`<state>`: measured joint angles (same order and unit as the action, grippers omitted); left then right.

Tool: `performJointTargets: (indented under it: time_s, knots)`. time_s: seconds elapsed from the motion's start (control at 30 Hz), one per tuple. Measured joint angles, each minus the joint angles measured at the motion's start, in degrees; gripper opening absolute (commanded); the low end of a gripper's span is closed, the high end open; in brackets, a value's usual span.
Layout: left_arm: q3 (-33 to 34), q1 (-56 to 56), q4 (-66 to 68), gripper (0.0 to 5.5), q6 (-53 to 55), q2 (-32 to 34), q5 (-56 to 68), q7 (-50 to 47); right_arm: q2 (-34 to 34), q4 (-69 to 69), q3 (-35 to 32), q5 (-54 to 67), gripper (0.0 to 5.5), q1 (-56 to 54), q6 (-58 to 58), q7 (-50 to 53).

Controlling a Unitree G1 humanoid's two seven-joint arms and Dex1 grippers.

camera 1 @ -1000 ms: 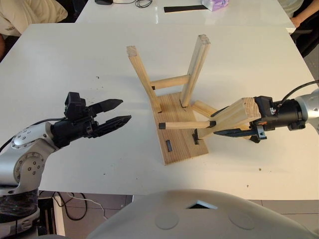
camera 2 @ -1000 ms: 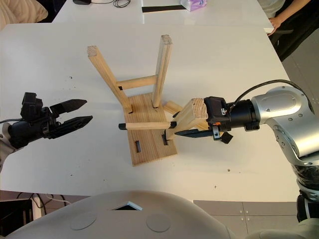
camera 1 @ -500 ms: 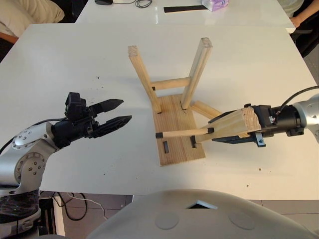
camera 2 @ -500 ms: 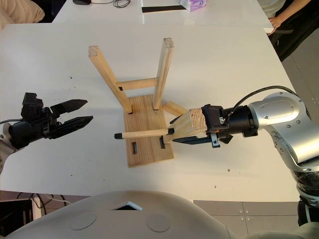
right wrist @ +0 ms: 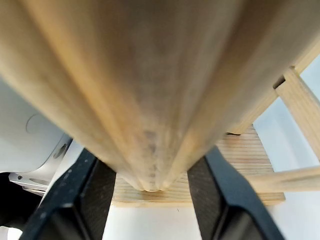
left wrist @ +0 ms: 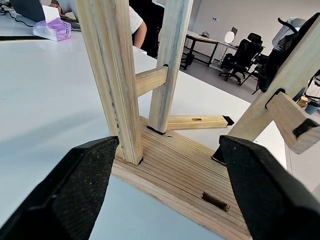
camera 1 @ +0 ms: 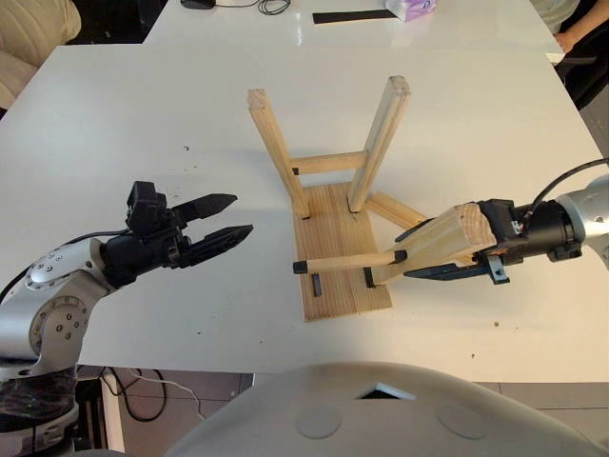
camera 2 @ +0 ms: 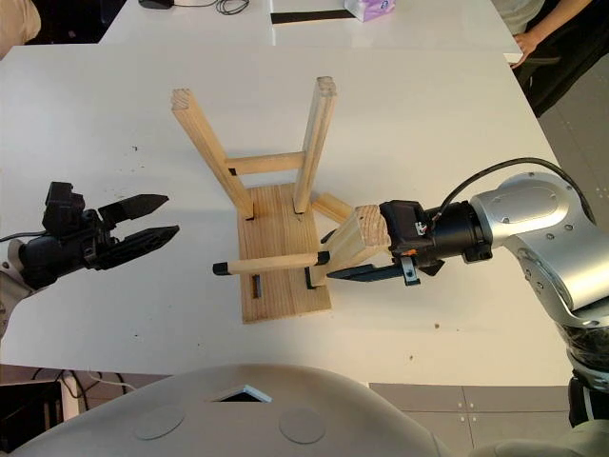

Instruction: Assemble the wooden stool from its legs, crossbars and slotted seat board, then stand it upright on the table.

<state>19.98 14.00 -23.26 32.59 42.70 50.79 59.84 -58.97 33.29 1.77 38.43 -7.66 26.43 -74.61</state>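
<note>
Two legs (camera 1: 278, 152) up in the seat board (camera 1: 344, 290), a third leg (camera 1: 395, 210) loose. Right gripper (camera 1: 407, 253) clamps the fourth leg (camera 1: 440, 241); left gripper (camera 1: 243, 214) gapes wide.

White desk (camera 1: 114, 124), a few dark specks (camera 1: 186, 149) on its left part. Behind it, second white desk (camera 1: 476, 29) with purple tissue pack (camera 1: 413, 9), flat black strip (camera 1: 353, 16), coiled cable (camera 1: 274, 6) and dark mouse (camera 1: 198, 4). Black office chairs (left wrist: 239, 55) farther off.

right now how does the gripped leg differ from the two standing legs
The held leg leans low, clamped in the right gripper; the standing legs rise from the seat board, ungripped. The held leg's crossbar ends free; the standing legs' crossbar joins both. All pale wood.
</note>
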Motion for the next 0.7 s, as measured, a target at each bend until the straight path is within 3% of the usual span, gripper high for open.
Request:
performJointTargets:
  time_s: [0.7]
  knots:
    - [-0.18, -0.17, -0.90, 3.73, 0.01, -0.38, 0.01, -0.18, 0.73, -2.96, 2.90, -4.93, 2.01, -0.12, -5.76, -2.36]
